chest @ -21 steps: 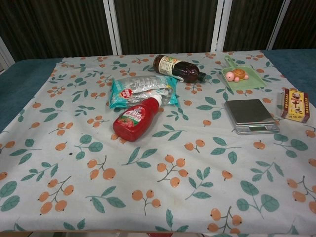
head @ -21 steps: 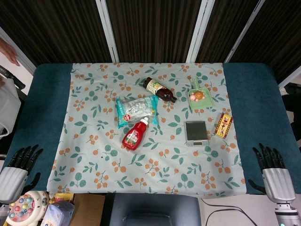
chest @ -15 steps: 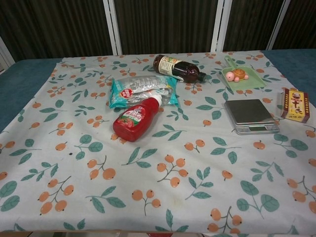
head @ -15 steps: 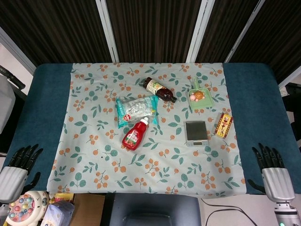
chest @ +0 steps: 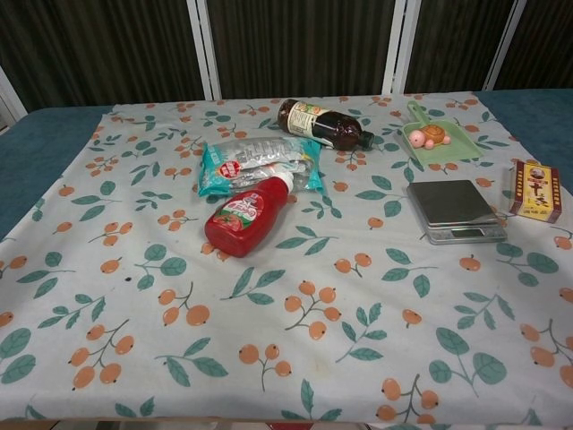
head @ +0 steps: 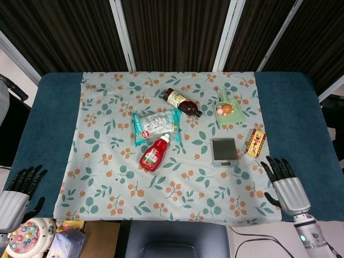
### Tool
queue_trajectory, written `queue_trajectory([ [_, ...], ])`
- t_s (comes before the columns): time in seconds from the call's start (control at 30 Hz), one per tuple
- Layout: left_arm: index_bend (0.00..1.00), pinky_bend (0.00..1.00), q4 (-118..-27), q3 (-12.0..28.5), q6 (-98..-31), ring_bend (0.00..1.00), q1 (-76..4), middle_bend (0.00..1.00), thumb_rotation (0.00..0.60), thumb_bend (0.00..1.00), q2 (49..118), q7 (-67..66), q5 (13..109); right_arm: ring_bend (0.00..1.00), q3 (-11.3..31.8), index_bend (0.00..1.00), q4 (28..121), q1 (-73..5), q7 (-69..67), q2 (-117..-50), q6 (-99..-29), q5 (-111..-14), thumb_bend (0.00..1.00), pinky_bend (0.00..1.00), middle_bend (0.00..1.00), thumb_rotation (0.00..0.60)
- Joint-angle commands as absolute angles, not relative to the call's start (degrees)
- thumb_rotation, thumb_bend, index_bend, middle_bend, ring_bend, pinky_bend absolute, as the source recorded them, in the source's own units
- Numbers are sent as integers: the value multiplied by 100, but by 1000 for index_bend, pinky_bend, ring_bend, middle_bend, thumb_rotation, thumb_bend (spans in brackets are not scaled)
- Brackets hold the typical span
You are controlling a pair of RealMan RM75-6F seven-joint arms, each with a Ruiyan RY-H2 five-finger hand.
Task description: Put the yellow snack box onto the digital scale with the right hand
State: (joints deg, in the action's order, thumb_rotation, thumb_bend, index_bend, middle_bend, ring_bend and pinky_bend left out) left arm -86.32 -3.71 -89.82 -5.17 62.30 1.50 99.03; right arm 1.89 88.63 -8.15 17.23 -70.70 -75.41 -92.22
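The yellow snack box (head: 256, 142) (chest: 534, 190) lies flat on the cloth, just right of the digital scale (head: 224, 151) (chest: 450, 210), whose platform is bare. My right hand (head: 285, 184) hovers open over the cloth's front right corner, fingers spread, below and right of the box. At the front left, off the table, my left hand (head: 17, 192) is open too. Neither hand shows in the chest view.
A red ketchup bottle (head: 155, 153), a teal snack bag (head: 155, 123) and a dark sauce bottle (head: 181, 102) lie mid-table. A green dustpan with a toy turtle (head: 228, 110) sits behind the scale. A toy (head: 29, 237) lies below the table's front left.
My right hand has moved left and forward, from off the table's front right corner onto the cloth's edge nearer the box. The left hand stayed put. The person at far left has left the view.
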Motion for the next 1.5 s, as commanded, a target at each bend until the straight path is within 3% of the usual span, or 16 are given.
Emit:
queue_trajectory([
  [0.03, 0, 110, -8621, -379, -8982, 0, -518, 0, 600, 448, 6225, 171, 9915, 0, 412, 288, 8999, -1569, 2201, -7121, -6509, -8980, 659, 0, 0, 600],
  [0.2, 0, 111, -8616, -382, -8962, 0, -524, 0, 600, 448, 6229, 171, 9912, 0, 510, 339, 8970, -1948, 2789, -7355, -5951, -8613, 763, 0, 0, 600],
  [0.67, 0, 111, -8622, -400, -8953, 0, -530, 0, 600, 448, 6219, 215, 9937, 0, 528, 358, 8627, -2453, 3431, -8116, -5488, -7875, 765, 0, 0, 600],
  [1.5, 0, 111, -8634, -382, -8950, 0, -533, 0, 600, 449, 6201, 231, 9906, 0, 389, 366, 8386, -2839, 3825, -8490, -5438, -7219, 765, 0, 0, 600],
])
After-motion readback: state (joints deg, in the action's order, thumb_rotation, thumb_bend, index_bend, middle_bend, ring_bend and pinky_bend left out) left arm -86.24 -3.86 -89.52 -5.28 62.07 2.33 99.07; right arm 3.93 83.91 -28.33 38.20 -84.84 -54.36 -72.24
